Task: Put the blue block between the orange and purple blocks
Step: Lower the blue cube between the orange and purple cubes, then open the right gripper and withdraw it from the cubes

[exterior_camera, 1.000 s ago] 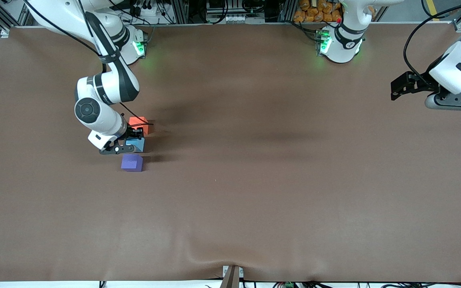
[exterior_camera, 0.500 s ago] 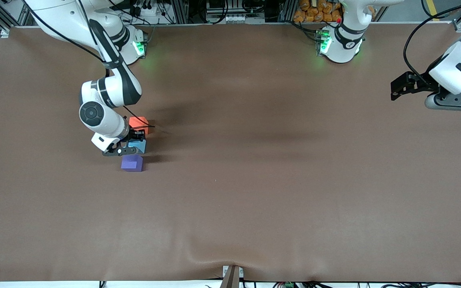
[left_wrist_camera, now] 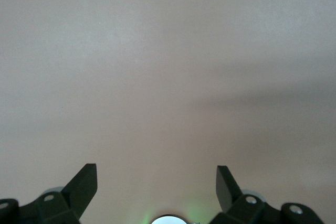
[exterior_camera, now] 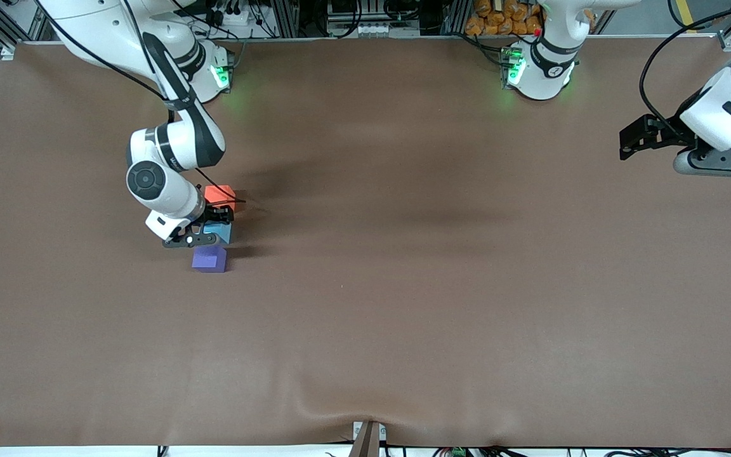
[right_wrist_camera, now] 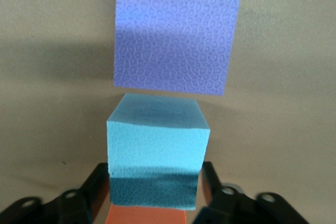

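Note:
The blue block (exterior_camera: 221,233) is between the orange block (exterior_camera: 221,192) and the purple block (exterior_camera: 209,259), the orange one farther from the front camera and the purple one nearer. My right gripper (exterior_camera: 215,231) is opening around the blue block, low at the table. In the right wrist view its fingers (right_wrist_camera: 97,182) stand open on both sides of the blue block (right_wrist_camera: 157,140), with the purple block (right_wrist_camera: 176,35) close past it and the orange block (right_wrist_camera: 147,215) under the wrist. My left gripper (exterior_camera: 625,143) waits open and empty over the left arm's end of the table, and it also shows in the left wrist view (left_wrist_camera: 156,182).
The brown table cover (exterior_camera: 403,285) has a small ridge at its front edge by a bracket (exterior_camera: 367,438). The arm bases (exterior_camera: 540,70) stand along the table's back edge.
My right wrist has come down slightly, with the blue block still between its fingers. The left arm has not moved.

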Available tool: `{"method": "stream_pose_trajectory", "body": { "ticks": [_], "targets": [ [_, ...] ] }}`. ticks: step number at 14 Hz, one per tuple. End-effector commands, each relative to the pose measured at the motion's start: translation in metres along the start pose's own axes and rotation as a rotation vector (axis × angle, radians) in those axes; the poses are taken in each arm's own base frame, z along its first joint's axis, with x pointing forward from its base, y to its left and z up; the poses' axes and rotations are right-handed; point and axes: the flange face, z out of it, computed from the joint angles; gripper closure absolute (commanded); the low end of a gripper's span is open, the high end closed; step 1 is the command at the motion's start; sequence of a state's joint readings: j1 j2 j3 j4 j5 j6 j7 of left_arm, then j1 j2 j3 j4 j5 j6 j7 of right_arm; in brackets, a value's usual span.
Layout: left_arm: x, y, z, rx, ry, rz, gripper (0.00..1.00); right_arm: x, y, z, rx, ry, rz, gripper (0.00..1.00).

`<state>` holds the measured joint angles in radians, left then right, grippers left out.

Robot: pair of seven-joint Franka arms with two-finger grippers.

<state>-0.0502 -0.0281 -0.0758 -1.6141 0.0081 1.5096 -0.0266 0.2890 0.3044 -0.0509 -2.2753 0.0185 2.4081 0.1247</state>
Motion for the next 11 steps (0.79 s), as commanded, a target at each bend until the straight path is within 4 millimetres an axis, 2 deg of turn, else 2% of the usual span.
{"method": "stream_pose_trajectory", "body": {
  "ticks": [1, 5, 8, 9, 11],
  "targets": [
    [0.000, -0.002, -0.003, 0.006, -0.002, 0.006, 0.00, 0.019, 0.008, -0.054, -0.004, -0.068, -0.007, 0.00],
    [-0.001, -0.007, -0.005, 0.005, 0.003, 0.007, 0.00, 0.049, 0.023, -0.168, 0.019, -0.134, 0.037, 0.00],
    [0.000, -0.012, -0.006, 0.006, 0.009, 0.003, 0.00, 0.068, 0.060, -0.268, 0.091, -0.049, 0.095, 0.00],
    [0.000, -0.012, -0.006, 0.006, 0.009, 0.004, 0.00, 0.066, 0.071, -0.304, 0.109, -0.033, 0.108, 0.00],
    [0.000, -0.016, -0.005, 0.005, 0.007, -0.003, 0.00, 0.060, 0.088, -0.348, 0.103, -0.010, 0.124, 0.00]
  ]
}}
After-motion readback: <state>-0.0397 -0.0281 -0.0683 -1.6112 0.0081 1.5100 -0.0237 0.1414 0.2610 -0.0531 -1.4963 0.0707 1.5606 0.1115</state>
